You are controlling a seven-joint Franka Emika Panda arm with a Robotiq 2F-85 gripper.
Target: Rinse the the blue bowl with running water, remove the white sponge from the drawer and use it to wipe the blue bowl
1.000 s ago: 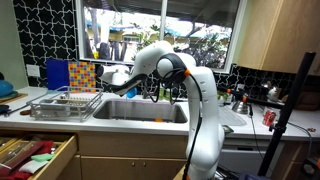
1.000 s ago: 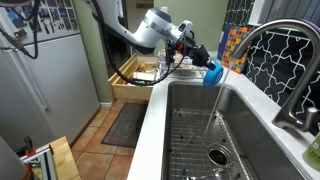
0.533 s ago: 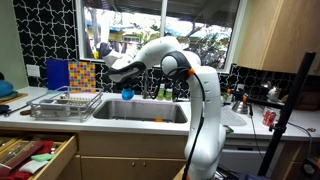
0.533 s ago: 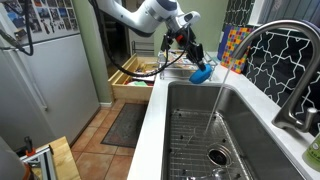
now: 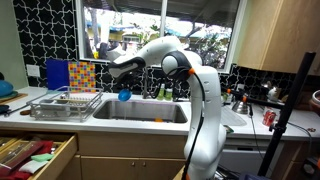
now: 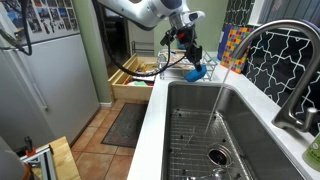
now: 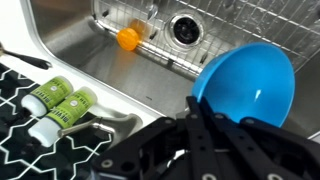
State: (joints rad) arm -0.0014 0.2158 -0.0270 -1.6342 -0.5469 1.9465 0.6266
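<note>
**Rinse ending.** My pincer (image 6: pixel 194 63) is clamped on the rim of the shallow round bright-blue bowl (image 6: pixel 201 73). It holds the bowl tilted in the air over the far end of the stainless steel sink (image 6: pixel 190 135), close to the thin stream of tap water (image 6: pixel 218 108) that falls from the curved metal faucet (image 6: pixel 262 42). As far as I can tell the bowl is not under the stream.

In the wrist view the bowl's hollow (image 7: pixel 245 85) faces the camera, high above the round drain (image 7: pixel 185 28) and a small orange object (image 7: pixel 128 38) on the sink floor.

I judge the rinsing step to be ending. The next move calls for carrying the bowl away from the stream toward the dish rack, with a firm grip on the wet rim.

The light tan wooden drawer (image 5: pixel 58 160) stands open below the white counter (image 6: pixel 152 130) — I cannot make out the white sponge inside it.
</note>
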